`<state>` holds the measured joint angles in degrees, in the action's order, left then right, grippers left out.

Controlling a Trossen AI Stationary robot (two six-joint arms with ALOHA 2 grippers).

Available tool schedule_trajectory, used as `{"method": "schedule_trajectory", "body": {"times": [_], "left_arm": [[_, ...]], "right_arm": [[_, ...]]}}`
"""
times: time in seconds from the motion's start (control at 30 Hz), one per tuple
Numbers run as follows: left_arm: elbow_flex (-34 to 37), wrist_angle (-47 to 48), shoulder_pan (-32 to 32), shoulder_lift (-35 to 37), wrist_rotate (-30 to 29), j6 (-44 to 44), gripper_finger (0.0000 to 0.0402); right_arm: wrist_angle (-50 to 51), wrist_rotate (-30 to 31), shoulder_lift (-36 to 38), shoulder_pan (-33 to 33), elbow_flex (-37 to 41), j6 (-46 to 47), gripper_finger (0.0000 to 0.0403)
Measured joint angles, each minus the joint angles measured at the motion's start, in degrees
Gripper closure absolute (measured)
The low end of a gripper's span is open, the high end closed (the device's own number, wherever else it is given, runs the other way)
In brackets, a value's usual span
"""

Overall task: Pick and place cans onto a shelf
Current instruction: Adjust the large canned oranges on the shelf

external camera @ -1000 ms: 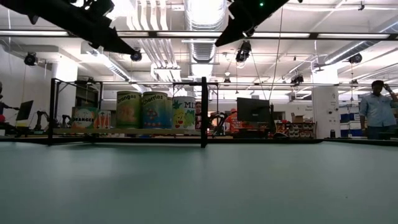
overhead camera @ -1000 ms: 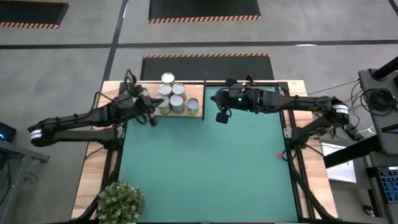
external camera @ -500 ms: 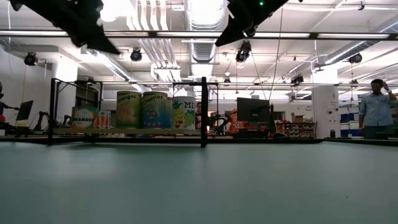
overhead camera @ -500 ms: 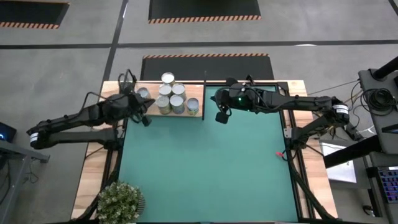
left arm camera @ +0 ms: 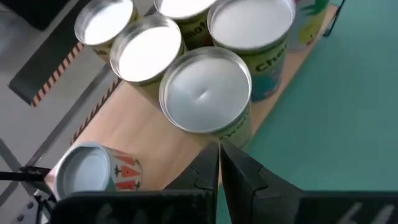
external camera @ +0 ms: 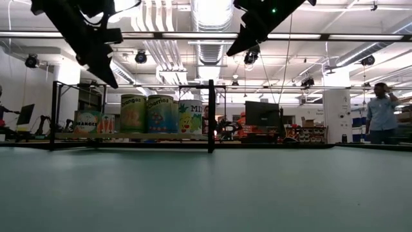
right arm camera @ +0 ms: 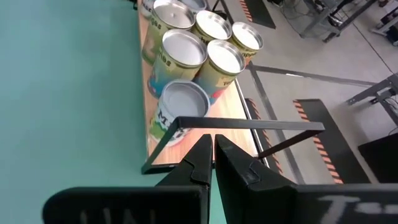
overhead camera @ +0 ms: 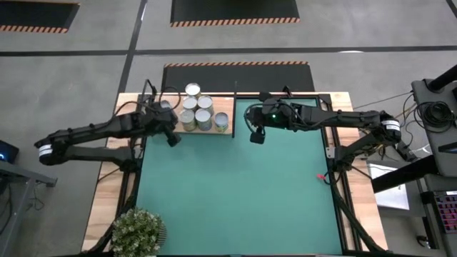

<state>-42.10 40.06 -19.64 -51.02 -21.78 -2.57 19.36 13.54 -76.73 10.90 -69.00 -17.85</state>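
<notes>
Left gripper (overhead camera: 172,140) has moved down near upright cans (overhead camera: 197,113).

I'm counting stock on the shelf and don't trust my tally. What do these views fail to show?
- Low view: the front cans hide any behind them.
- Left wrist view: the top edge cuts off several cans.
- High view: labels unreadable, mostly the cans' tops show.
- Right wrist view: the left hand is cut off by the edge.
</notes>
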Motion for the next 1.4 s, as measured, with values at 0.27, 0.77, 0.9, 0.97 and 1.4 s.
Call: {"method": "schedule_trajectory", "body": {"times": [0.27, 0.77, 0.9, 0.97, 1.4], "left_arm": [[-3.3, 3.3, -0.4, -0.1, -2.8, 0.1, 0.0402], [-0.9, -0.4, -4.5, -7.4, -3.3, -0.9, 0.0402], [-0.9, -0.5, -4.9, -9.5, -3.3, -1.0, 0.0402], [-0.9, -0.9, -4.9, -10.1, -3.3, -1.0, 0.0402], [-0.9, -3.6, -4.9, -10.8, -3.2, -0.7, 0.0402]], "right_arm": [[-0.4, 0.0, 0.0, 0.0, 1.1, -0.8, 0.0394], [-0.3, 0.0, 0.0, 0.0, 2.9, -0.8, 0.0394], [-0.3, 0.0, 0.0, 0.0, 2.9, -0.8, 0.0394], [-0.3, 0.0, 0.0, 0.0, 2.9, -0.8, 0.0394], [-0.1, 0.0, 0.0, 0.0, 2.9, -0.7, 0.0394]]}}
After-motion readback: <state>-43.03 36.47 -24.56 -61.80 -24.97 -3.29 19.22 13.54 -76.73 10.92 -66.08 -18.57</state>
